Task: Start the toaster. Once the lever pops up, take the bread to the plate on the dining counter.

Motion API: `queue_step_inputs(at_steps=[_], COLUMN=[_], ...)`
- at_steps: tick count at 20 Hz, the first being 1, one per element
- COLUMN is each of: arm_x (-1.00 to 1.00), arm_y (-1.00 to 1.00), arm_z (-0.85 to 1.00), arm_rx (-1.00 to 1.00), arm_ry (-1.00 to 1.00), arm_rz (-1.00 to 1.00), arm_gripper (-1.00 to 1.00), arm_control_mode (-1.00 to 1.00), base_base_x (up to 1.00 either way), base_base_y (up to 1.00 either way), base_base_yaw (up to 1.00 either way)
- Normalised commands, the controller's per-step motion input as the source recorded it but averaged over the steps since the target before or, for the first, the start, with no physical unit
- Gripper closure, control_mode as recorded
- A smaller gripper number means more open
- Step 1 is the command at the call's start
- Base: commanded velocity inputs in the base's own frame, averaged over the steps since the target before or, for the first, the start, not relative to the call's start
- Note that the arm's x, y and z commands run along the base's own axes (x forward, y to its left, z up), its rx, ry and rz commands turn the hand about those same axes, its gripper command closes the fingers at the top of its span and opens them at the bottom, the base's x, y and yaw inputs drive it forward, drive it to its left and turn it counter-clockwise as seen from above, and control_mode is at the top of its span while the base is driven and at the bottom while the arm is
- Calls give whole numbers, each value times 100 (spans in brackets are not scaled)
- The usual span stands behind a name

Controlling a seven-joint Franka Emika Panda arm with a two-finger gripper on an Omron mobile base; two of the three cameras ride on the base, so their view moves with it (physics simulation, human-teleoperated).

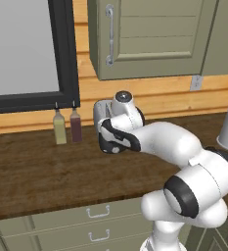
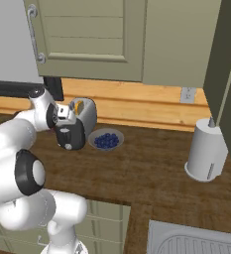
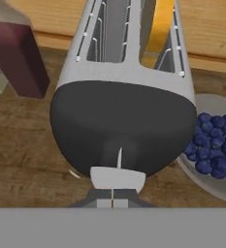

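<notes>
The silver toaster (image 3: pixel 129 68) stands on the wooden worktop, its black end panel (image 3: pixel 121 126) facing my hand. The whitish lever (image 3: pixel 117 177) sits at the near end of its thin slot. My gripper (image 3: pixel 112 199) is shut, fingertips together and touching the lever's near edge, with nothing between them. The golden-crusted bread (image 3: pixel 161 26) stands in the toaster's right slot, also seen as bread (image 2: pixel 78 105) poking out of the toaster (image 2: pixel 86 115). My arm hides most of the toaster (image 1: pixel 102 110) in the left base view. The plate and the dining counter are out of view.
A grey bowl of blueberries (image 2: pixel 106 140) sits just right of the toaster. Two small bottles (image 1: pixel 67 126) stand to its left by the wall. A white paper-towel roll (image 2: pixel 205 149) is at the far right, a sink (image 2: pixel 196 243) in front. Cabinets (image 1: pixel 149 34) hang overhead.
</notes>
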Motion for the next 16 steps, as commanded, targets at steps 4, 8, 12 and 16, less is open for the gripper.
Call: queue_step_inputs(at_steps=[4,8,12,16], arm_x=[0,6,23,15], arm_y=[0,0,0,0], arm_z=[-25,-10,0,-13], arm_rx=[0,0,0,0], arm_ry=[0,0,0,0], arm_rz=[0,0,0,0], arm_gripper=[100,100,100,100], arm_control_mode=[-100,-100,-100,-100], base_base_x=[0,0,0,0], base_base_y=[0,0,0,0], base_base_yaw=[0,0,0,0])
